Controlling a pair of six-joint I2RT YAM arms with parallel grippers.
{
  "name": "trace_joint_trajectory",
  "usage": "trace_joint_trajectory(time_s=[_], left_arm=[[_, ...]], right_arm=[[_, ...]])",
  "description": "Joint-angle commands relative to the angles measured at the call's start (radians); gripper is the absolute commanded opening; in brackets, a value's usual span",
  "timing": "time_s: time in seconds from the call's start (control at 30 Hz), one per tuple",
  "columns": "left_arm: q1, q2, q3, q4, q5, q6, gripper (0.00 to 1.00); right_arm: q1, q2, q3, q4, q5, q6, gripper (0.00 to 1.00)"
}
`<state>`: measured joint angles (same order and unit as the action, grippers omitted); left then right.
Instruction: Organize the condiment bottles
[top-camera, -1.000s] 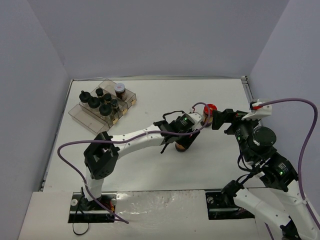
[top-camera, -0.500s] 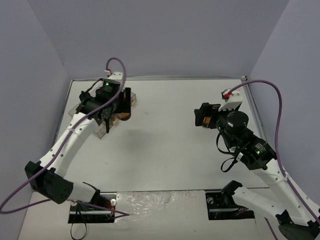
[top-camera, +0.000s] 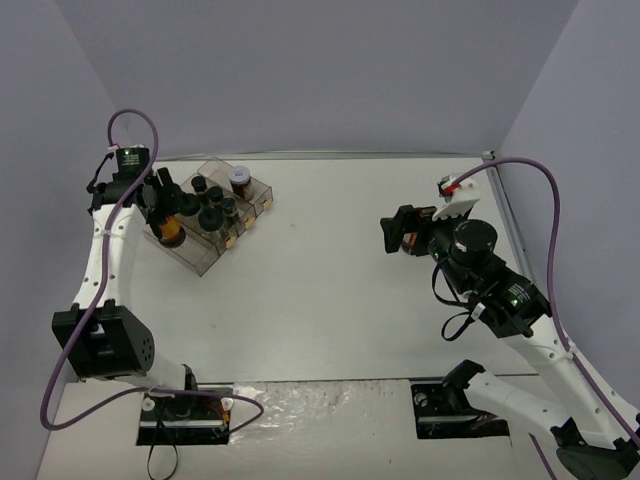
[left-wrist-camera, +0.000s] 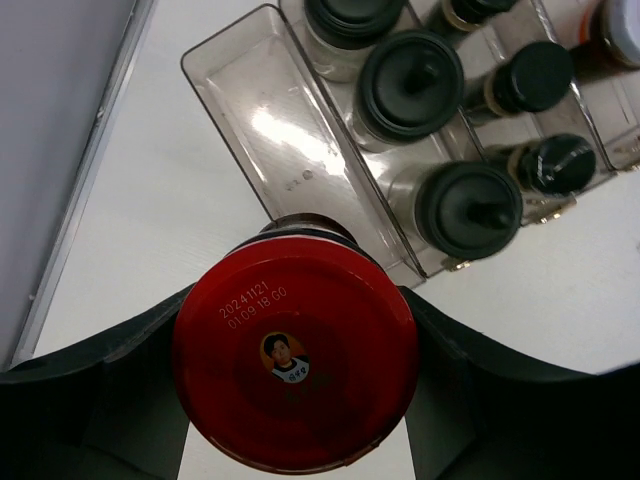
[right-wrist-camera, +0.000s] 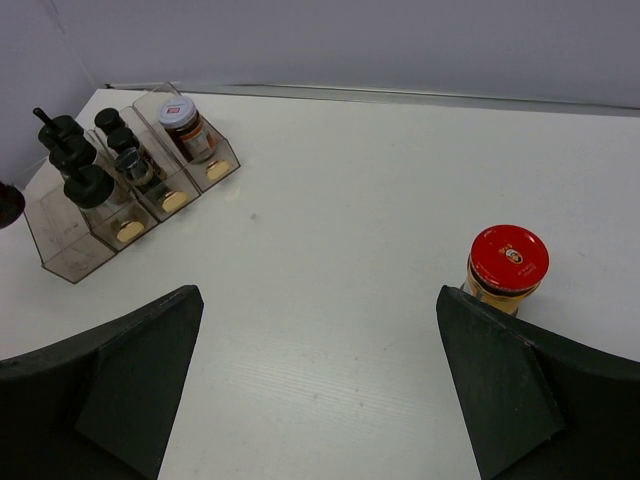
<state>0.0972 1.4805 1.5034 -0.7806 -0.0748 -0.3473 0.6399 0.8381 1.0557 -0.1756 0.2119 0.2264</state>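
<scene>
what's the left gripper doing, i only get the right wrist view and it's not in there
Observer: The left gripper is shut on a red-lidded jar, one finger on each side.
Operator: is it over the tray
Observer: Yes, the jar is at one end of the tray's outer lane. The left wrist view looks at the lid, and the jar is held up, not set down.

2 red-lid jars (left-wrist-camera: 295, 360), 6 black-cap (left-wrist-camera: 412, 78), 1 white-lid (top-camera: 239, 175), 1 tray (left-wrist-camera: 268, 128)
</scene>
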Motion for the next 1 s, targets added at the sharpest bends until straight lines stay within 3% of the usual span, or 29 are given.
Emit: trace_joint_trajectory(time_s=[0.0, 0.43, 0.97], left_arm=[[0.069, 0.031, 0.158, 0.122, 0.019, -0.034, 0.0], [0.123, 0.256, 0.231, 0.226, 0.003, -0.045, 0.0], [0.13, 0.372, 0.142, 0.332, -0.017, -0.047, 0.0]], right_arm=[[-0.008, -0.017, -0.001, 0.088, -0.013, -0.015, 1.0], [-0.008, -0.028, -0.032, 0.085, 0.021, -0.021, 1.0], [-0.009, 0.022, -0.072, 0.085, 0.089, -0.011, 1.0]])
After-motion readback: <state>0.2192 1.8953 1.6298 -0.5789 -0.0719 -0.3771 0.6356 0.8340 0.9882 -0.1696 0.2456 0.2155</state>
